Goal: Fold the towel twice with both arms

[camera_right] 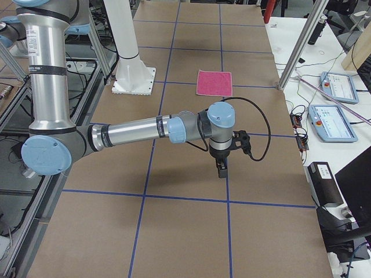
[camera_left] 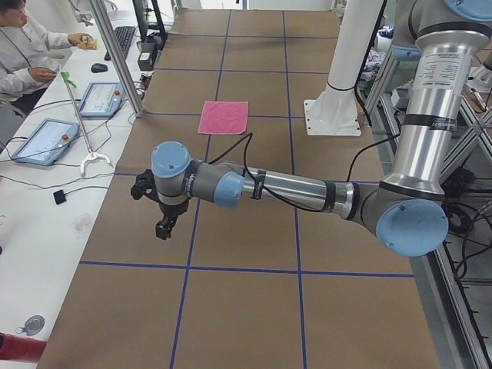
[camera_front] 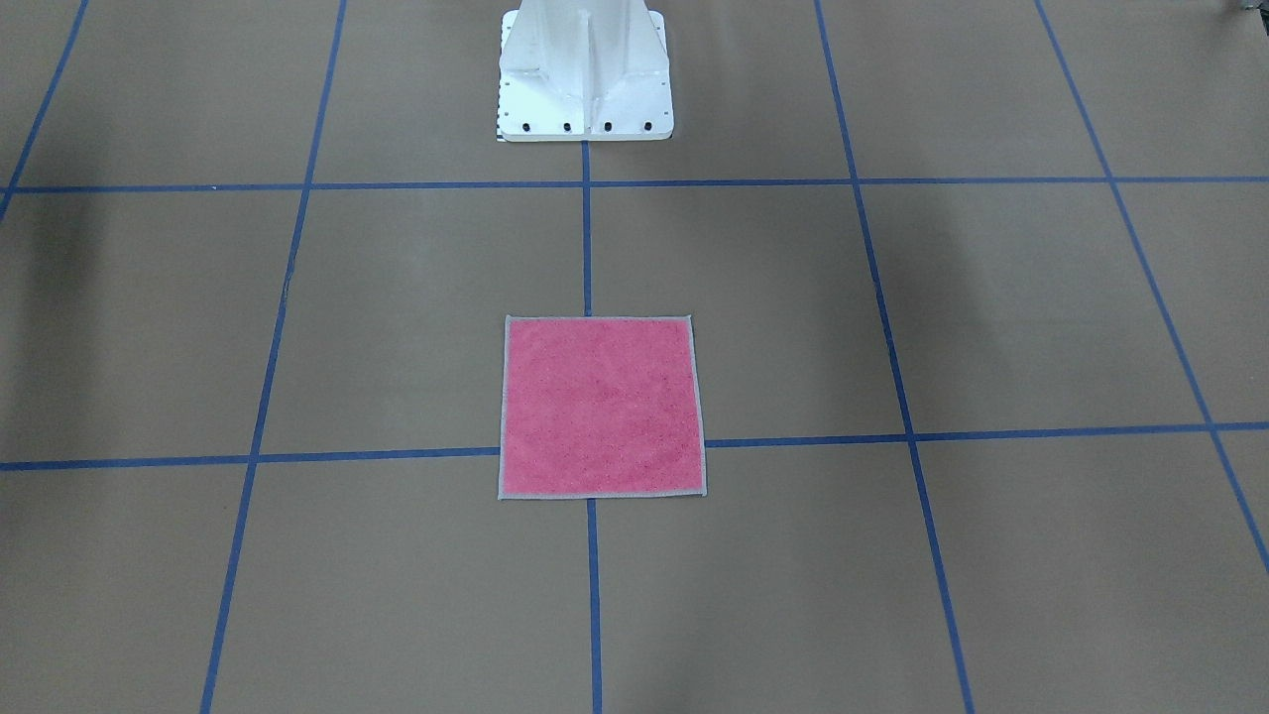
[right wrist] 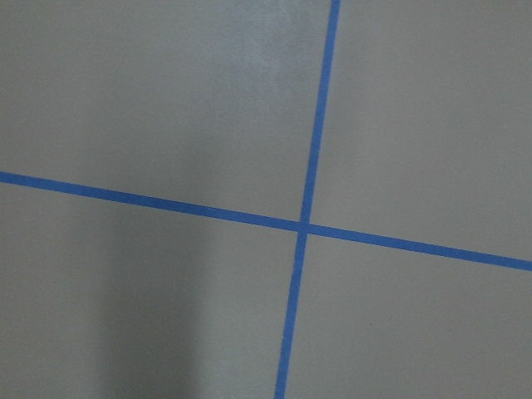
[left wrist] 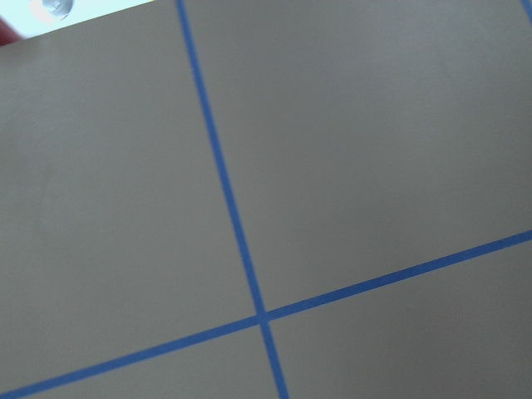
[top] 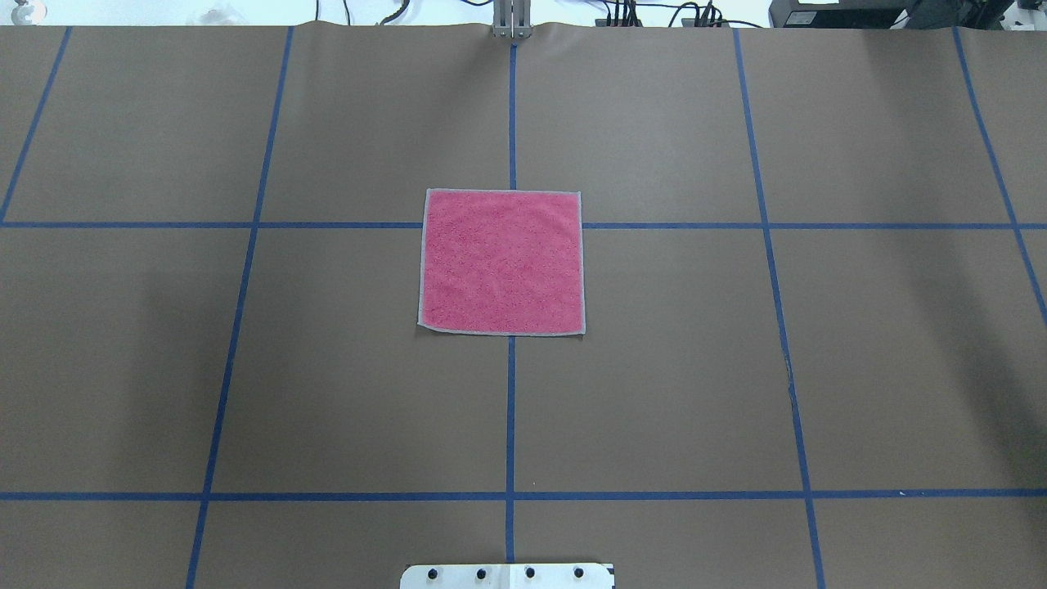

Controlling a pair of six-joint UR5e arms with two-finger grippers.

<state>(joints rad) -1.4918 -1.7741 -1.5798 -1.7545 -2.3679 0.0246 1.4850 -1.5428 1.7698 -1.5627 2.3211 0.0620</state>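
Nothing folded yet: towel (top: 501,262) lay flat, pink side up, mid-tabletop (top: 654,368), across a blue tape line (top: 510,409). My left claw (camera_left: 162,230) and right claw (camera_right: 222,171) hung well apart from it; couldn't tell open or closed. Both folds left.

No writing, label, brand or number can be read anywhere, for the lit screens of the two grey-framed flat pendants (camera_right: 339,87) (camera_right: 330,123) on the white side surface (camera_right: 348,152) are too small and blurred.
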